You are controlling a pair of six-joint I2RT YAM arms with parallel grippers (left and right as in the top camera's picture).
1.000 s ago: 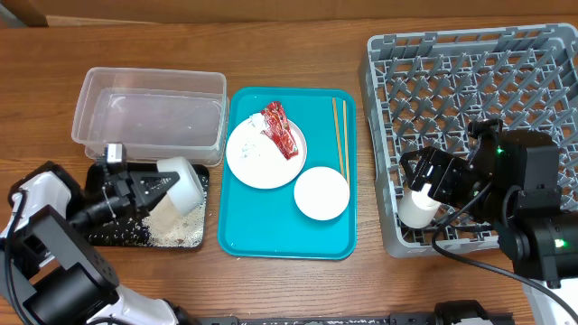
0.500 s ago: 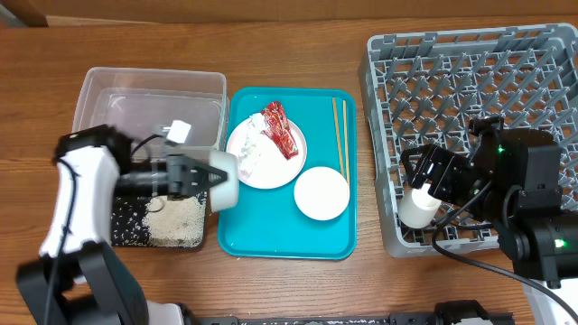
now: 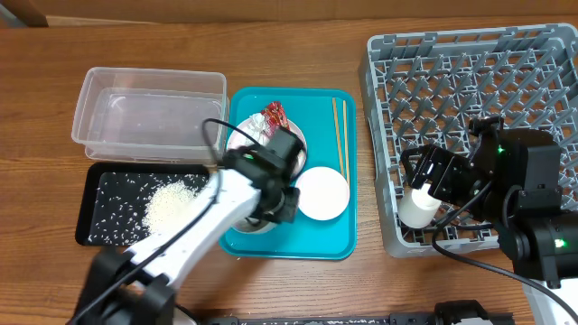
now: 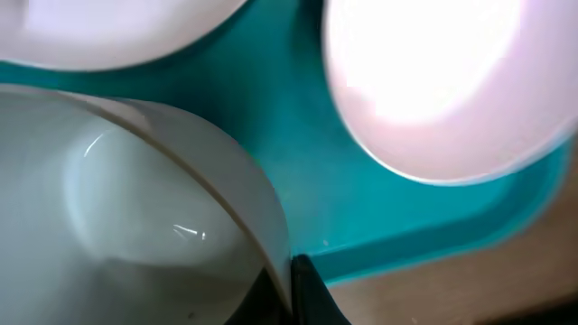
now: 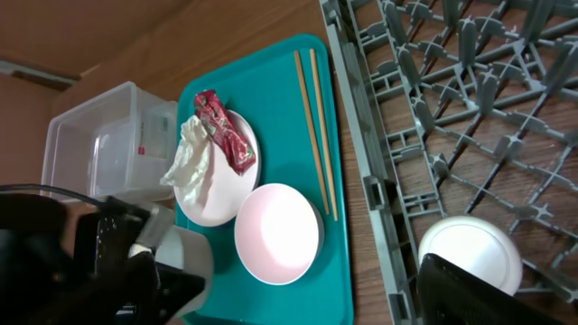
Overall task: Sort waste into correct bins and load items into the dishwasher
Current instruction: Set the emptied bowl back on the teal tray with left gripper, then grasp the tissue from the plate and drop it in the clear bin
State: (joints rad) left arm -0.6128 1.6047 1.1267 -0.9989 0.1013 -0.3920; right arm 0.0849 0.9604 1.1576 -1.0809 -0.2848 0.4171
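bowl (image 4: 135, 203) in left hand (image 3: 276, 206) over tray (image 3: 327, 240)

The left arm (image 3: 181, 230) trails back in 1 long diagonal behind the left gripper (image 3: 274, 203), which pinches the rim of a pale bowl (image 4: 135, 208) hanging under it. The right arm (image 3: 528, 181) sits folded behind the right gripper (image 3: 423, 183), whose finger spacing is hidden

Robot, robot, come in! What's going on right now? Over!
Left gripper gripping white bowl over teal tray. Right gripper at cup in rack, grip unclear. Wrapper, tissue on plate, unsorted. Other white bowl close beside held bowl.
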